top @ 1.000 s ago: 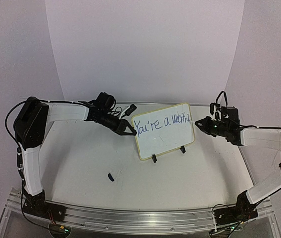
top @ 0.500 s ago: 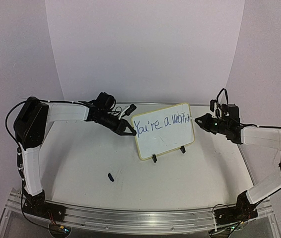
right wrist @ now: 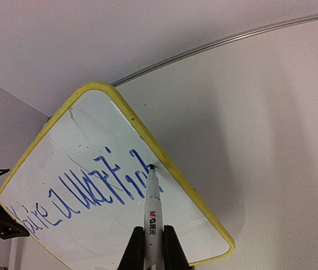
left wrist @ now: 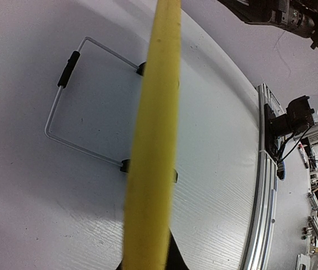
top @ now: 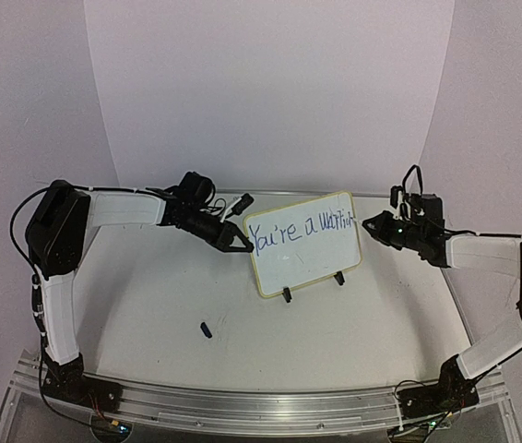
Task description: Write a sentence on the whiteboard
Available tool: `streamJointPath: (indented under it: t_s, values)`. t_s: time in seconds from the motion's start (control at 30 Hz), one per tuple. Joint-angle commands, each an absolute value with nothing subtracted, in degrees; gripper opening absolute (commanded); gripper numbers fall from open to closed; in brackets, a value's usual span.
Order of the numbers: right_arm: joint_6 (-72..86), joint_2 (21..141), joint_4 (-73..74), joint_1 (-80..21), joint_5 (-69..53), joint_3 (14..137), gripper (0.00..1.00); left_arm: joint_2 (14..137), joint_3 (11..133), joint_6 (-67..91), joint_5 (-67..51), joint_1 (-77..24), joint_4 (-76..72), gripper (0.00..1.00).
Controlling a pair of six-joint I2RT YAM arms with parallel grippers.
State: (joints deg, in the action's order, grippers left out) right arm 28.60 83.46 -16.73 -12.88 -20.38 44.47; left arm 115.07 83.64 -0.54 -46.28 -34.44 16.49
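Whiteboard point(top: 303, 244) stands propped on its clip feet at centre frame on the surface point(top: 150, 295). The sentence point(top: 300, 229) runs across its upper part. Left fingers point(top: 235, 242) pinch its left rim. Right fingers point(right wrist: 170, 250) are clamped on a marker point(right wrist: 152, 208), whose tip touches the board beside the right rim.
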Motion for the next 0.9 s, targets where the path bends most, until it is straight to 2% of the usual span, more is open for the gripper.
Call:
streamJointPath:
  t_s: [0.0, 0.27, 0.47, 0.63, 0.87]
  values:
    - [29.1, 83.5, -18.5, -12.7, -18.1, 46.2, 0.00, 116.2, 84.3, -2.0, -44.6, -36.1, 20.2, 0.00]
    - [29.3, 81.8, -18.7, -12.7, -18.7, 45.7, 0.00, 116.1, 84.3, -2.0, -44.6, -36.1, 20.2, 0.00]
    - [29.2, 75.0, -18.2, -12.7, -21.8, 43.2, 0.00, 116.1, 84.4, -1.9, -44.7, -36.1, 20.2, 0.00]
    - [26.0, 69.8, -12.5, -12.7, -25.8, 43.1, 0.00, 115.9, 84.4, -1.8, -44.7, -36.3, 20.1, 0.00]
    - [27.0, 69.0, -10.6, -14.3, -32.2, 42.6, 0.00, 115.9, 84.4, -2.0, -44.3, -36.6, 20.4, 0.00]
